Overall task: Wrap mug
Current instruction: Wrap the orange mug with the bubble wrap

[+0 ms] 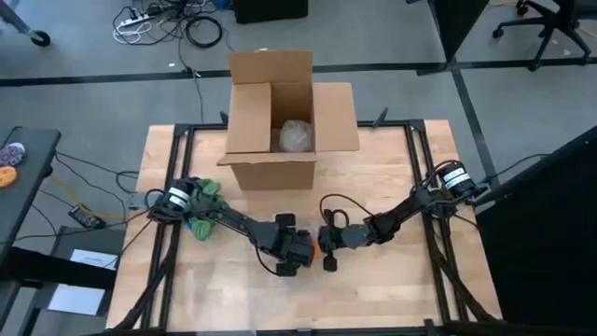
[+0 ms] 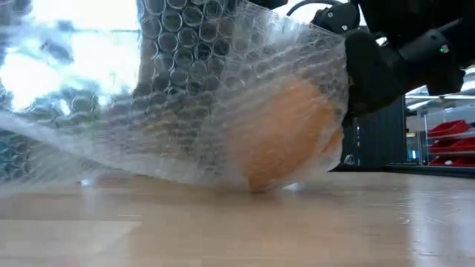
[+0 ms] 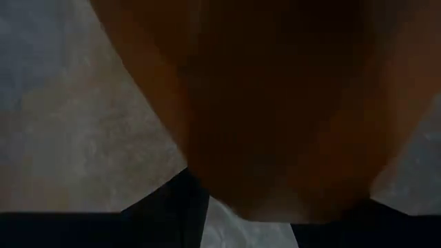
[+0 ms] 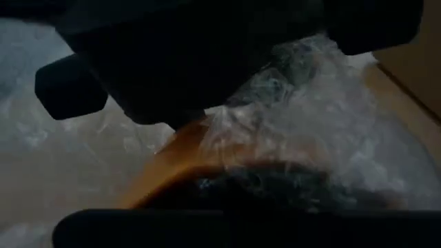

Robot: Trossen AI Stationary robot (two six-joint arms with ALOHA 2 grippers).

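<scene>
The mug (image 2: 286, 137) is orange and sits on the wooden surface (image 1: 392, 280) near the front middle, with a sheet of bubble wrap (image 2: 208, 96) draped over and around it. In the low view the wrap rises above the mug and trails off to the left along the surface, while the mug's rounded side shows through the plastic.

In the high view both arms meet at the mug. The left pincer (image 1: 297, 250) comes in from the left and the right pincer (image 1: 328, 239) from the right, the two almost touching with a small spot of orange between them. The left wrist view is filled with the orange mug wall pressed right up between that arm's dark fingers (image 3: 172, 207), so the left pincer looks closed on the mug. The right wrist view shows the mug's rim and dark inside under crumpled wrap, with the other arm's dark body just beyond; whether the right pincer is spread or closed, I cannot tell.

Farther back on the surface stands an open cardboard box (image 1: 280, 121) with a wrapped bundle (image 1: 297, 136) inside. By the left arm's base lies something green (image 1: 201, 224).
</scene>
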